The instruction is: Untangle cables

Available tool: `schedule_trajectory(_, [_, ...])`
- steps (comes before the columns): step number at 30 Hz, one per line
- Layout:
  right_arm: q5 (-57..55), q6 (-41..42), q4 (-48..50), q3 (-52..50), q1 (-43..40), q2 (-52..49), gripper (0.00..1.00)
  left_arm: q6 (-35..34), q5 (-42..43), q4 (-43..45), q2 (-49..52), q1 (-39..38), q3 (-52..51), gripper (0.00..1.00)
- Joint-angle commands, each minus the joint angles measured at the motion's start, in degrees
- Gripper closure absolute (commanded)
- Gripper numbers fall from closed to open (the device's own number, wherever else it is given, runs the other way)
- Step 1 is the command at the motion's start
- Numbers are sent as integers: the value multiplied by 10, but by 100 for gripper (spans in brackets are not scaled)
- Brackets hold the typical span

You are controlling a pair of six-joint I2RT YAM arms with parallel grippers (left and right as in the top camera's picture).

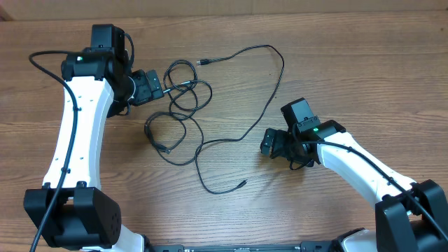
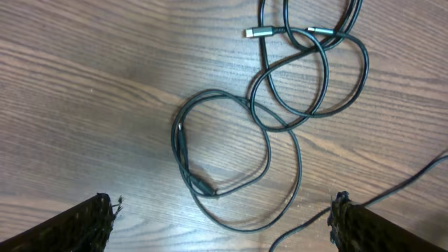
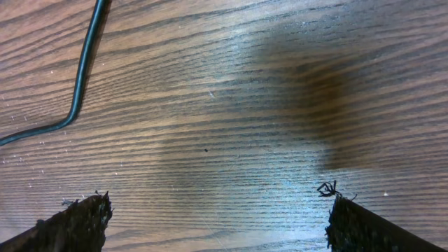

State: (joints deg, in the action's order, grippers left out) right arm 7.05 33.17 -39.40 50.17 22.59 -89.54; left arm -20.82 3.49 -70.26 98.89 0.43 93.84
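The cables (image 1: 183, 98) lie on the wooden table as tangled loops in the middle left, with one long strand (image 1: 273, 77) arching right and ending in a plug (image 1: 241, 183) near the front. My left gripper (image 1: 155, 85) is open just left of the tangle; its wrist view shows the loops (image 2: 280, 105) and plug ends (image 2: 253, 32) ahead of the open fingers (image 2: 220, 213). My right gripper (image 1: 269, 145) is open and empty right of the long strand, which shows in the right wrist view (image 3: 80, 77) left of the fingers (image 3: 218, 210).
The wooden table (image 1: 336, 56) extends around the cables. The white arms with their own thicker black cables stand at the left (image 1: 70, 133) and right (image 1: 364, 168).
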Motion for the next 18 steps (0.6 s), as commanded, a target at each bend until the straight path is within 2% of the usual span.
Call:
schedule_trajectory(1, [5, -2, 9, -3, -2, -1, 0, 7, 22, -36, 2, 2, 7, 0])
schedule_trajectory(3, [24, -2, 14, -1, -2, -1, 0, 26, 54, -50, 2, 2, 7, 0])
schedule_trajectory(6, [44, -2, -6, 25, -2, -1, 9, 96, 130, -49, 2, -3, 7, 0])
schedule_trajectory(8, [46, -2, -44, 70, -2, -1, 9, 111, 151, -50, 2, -10, 7, 2])
schedule_trajectory(18, [0, -66, -342, 462, -37, -36, 2, 113, 150, -61, 2, -83, 7, 0])
